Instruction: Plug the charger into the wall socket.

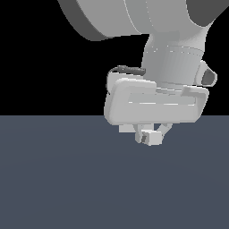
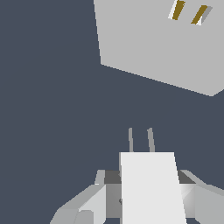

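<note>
gripper (image 1: 150, 136) clamps the charger (image 2: 151, 186); the wrist view shows the wall socket (image 2: 162, 43), apart.

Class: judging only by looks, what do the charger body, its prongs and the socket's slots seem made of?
Charger: flat matt white, probably plastic. Its prongs: thin grey strips, perhaps metal, though no shine shows. Wall socket: even light-grey plate, plastic-like; its slots look orange-brown, suggesting brass or copper. It's a render, so these are guesses.

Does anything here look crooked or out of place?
Nothing looks damaged. In the wrist view the charger sits between the gripper fingers, its prongs apart from the wall socket, whose holes lie off to one side.
</note>
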Robot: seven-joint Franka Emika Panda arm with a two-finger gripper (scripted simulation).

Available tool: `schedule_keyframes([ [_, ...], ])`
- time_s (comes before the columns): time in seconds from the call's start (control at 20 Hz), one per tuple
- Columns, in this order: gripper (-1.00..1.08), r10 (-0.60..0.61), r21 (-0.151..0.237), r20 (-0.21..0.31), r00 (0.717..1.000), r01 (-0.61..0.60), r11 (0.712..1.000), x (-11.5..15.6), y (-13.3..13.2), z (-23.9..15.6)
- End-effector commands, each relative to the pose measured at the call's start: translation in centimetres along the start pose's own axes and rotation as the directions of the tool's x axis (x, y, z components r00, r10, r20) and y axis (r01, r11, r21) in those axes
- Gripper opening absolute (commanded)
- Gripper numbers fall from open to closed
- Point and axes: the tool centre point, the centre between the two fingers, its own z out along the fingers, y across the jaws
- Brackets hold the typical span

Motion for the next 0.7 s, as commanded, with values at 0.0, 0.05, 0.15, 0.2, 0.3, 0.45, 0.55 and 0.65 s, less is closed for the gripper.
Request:
schedule_keyframes([
  [0.0,-1.0,0.054,-0.02,-0.003,0.999,-0.054,0.998,0.6,-0.2,-0.7],
  [0.05,-1.0,0.075,-0.028,-0.004,0.997,-0.075,0.997,0.8,-0.3,-0.9],
  [0.15,-1.0,0.114,-0.043,-0.006,0.993,-0.115,0.992,1.2,-0.4,-1.4],
  [0.2,-1.0,0.133,-0.051,-0.007,0.991,-0.133,0.99,1.4,-0.4,-1.6],
  [0.3,-1.0,0.168,-0.064,-0.009,0.986,-0.168,0.984,1.7,-0.5,-2.0],
  [0.45,-1.0,0.214,-0.082,-0.012,0.977,-0.214,0.973,2.2,-0.6,-2.6],
  [0.55,-1.0,0.239,-0.092,-0.013,0.971,-0.239,0.967,2.5,-0.7,-2.9],
  [0.65,-1.0,0.26,-0.1,-0.014,0.966,-0.26,0.96,2.7,-0.7,-3.1],
])
